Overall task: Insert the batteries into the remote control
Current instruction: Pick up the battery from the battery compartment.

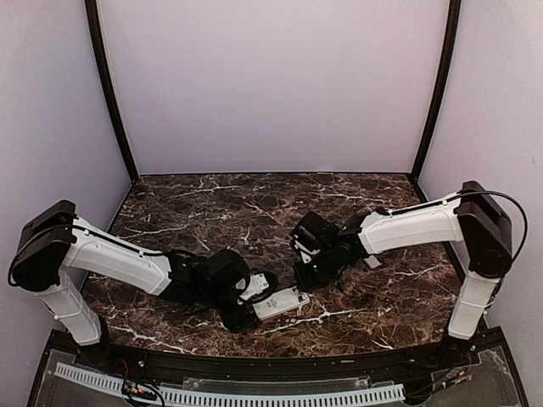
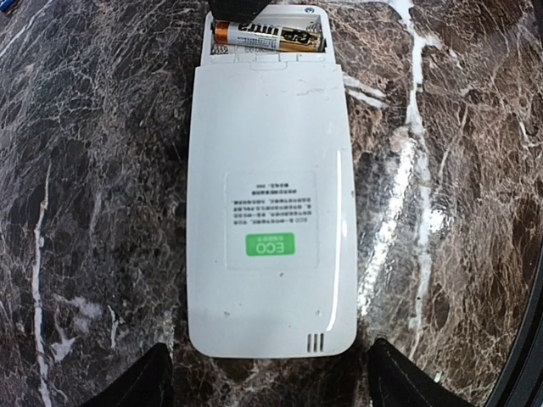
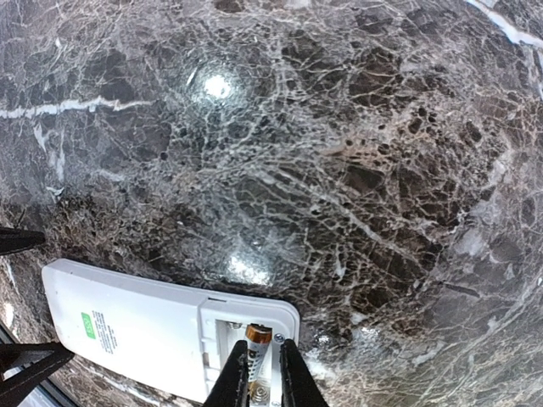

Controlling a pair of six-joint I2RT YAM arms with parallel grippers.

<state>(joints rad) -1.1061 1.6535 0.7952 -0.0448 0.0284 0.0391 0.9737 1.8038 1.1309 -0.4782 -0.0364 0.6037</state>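
Observation:
The white remote control (image 1: 282,302) lies face down near the front of the table, a green ECO label on its back (image 2: 270,212), so its display and buttons are hidden. Its battery compartment (image 3: 222,332) is uncovered at the far end. One battery (image 2: 267,36), black and gold with a copper end rather than blue, lies in the compartment. My right gripper (image 3: 265,381) is partly open around this battery (image 3: 260,352) from above (image 1: 304,275). My left gripper (image 2: 271,381) is open, its fingertips (image 2: 140,383) standing outside the remote's near corners (image 1: 253,298), apart from it.
The table is dark brown marble (image 1: 254,203) with white walls around it. A small pale flat piece (image 1: 372,261) lies beside my right arm. A speck of something blue (image 2: 5,4) shows at the top left corner of the left wrist view.

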